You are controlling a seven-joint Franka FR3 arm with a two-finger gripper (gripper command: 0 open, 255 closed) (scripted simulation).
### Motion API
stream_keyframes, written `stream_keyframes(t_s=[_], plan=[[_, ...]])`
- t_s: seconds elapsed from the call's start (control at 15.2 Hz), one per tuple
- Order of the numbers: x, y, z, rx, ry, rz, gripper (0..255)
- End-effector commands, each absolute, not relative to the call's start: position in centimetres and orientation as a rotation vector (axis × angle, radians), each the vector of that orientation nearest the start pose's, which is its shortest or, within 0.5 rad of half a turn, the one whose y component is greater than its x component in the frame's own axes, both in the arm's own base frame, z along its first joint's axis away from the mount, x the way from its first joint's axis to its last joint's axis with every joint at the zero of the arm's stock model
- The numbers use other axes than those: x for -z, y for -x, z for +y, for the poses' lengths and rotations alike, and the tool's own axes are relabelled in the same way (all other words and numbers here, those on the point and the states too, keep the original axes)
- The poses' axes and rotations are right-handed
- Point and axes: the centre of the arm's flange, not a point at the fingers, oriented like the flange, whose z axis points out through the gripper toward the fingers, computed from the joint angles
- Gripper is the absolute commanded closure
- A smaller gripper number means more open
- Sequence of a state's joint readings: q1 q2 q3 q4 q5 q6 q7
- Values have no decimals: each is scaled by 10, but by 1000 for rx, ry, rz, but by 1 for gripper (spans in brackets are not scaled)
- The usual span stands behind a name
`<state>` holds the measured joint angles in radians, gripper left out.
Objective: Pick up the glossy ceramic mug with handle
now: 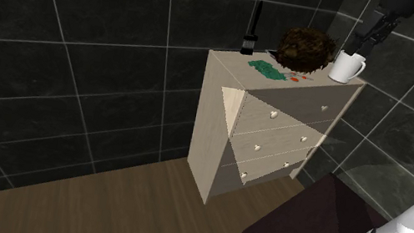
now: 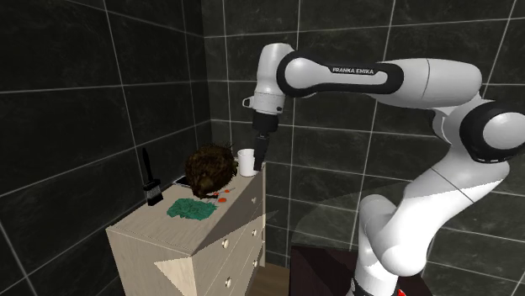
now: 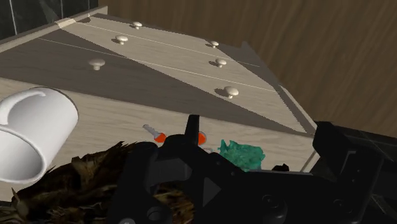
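The shoulder view looks down from well off at the drawer side of the dresser, the second exterior view along it from one end, the wrist view close above; all share its top.

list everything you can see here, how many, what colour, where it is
chest of drawers: one, pale wood, against the dark tiled wall
mug: one, white, on the chest's top, at the shoulder view's right end
shaggy clump: one, brown, beside the mug
brush: one, black, upright at the top's back edge
crumpled thing: one, green, in front of the clump
small bits: a few, red, next to the crumpled thing
stand: one, dark, shoulder view's lower right
arm: one, white with dark joints
gripper: one, black, close by the mug, jaws open
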<state>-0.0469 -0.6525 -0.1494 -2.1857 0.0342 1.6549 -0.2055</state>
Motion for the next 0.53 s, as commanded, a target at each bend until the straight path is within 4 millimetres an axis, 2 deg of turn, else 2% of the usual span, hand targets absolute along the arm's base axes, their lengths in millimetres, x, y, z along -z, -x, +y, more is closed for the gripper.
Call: stream_keyframes(t_s=[0.0,0.46], plan=[[-628,-355,-110,192,3039,-59,0],[-615,-388,-195,138,3053,-82,0]])
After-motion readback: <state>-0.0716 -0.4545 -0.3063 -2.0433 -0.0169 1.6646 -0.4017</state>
